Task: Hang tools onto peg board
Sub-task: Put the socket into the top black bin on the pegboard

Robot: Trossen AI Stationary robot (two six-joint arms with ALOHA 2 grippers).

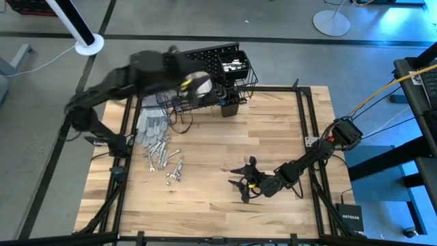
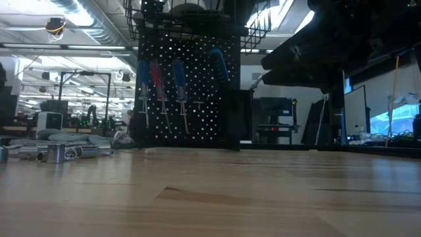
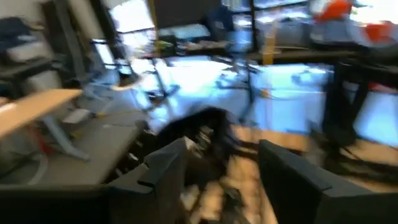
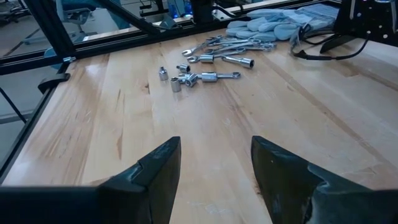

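The black peg board (image 1: 217,55) stands upright at the table's far edge, with a wire basket (image 1: 240,71) on it. In the low view, blue- and red-handled screwdrivers (image 2: 160,79) hang on the peg board (image 2: 191,112). Silver wrenches and sockets (image 1: 164,156) lie loose on the wood at the left, also seen as a cluster (image 4: 208,61) in the right wrist view. My left gripper (image 1: 207,87) is raised in front of the board; its fingers (image 3: 158,180) stand apart, and the blurred view shows nothing held between them. My right gripper (image 1: 246,182) rests low at centre right, open with nothing in it (image 4: 214,168).
Grey gloves (image 1: 151,126) lie at the left, just behind the loose tools, with a black cable (image 4: 323,45) beside them. A black frame rail (image 1: 308,130) borders the table. Bare wood (image 1: 225,137) lies between the board and my right gripper.
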